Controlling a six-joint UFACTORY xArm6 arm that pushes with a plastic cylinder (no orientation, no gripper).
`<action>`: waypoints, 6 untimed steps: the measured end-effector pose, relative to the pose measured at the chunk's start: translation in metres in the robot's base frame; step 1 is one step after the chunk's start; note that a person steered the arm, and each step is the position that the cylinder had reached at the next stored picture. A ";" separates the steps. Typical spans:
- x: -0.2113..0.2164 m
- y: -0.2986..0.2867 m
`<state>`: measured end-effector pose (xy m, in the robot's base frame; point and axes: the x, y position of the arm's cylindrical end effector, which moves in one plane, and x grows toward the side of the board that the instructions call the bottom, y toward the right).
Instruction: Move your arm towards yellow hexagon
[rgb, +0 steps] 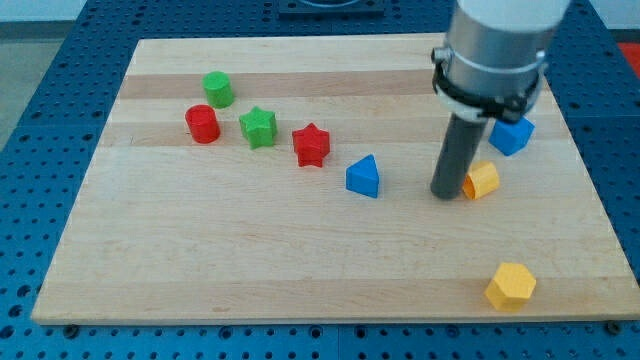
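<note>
The yellow hexagon (511, 286) lies near the board's bottom right corner. My tip (446, 196) rests on the board right of centre, above and to the left of the hexagon and well apart from it. A second yellow block (483, 180) sits right against the rod's right side; its shape is unclear. The arm's grey body hangs over the upper right of the board.
A blue cube (511, 134) lies upper right of the rod. A blue triangular block (363, 177) sits left of my tip. Further left are a red star (311, 145), a green star (258, 127), a red cylinder (202, 124) and a green block (218, 89). The wooden board's bottom edge (300, 312) is close below the hexagon.
</note>
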<state>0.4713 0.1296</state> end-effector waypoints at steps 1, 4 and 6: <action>-0.002 0.019; 0.037 0.075; 0.146 0.099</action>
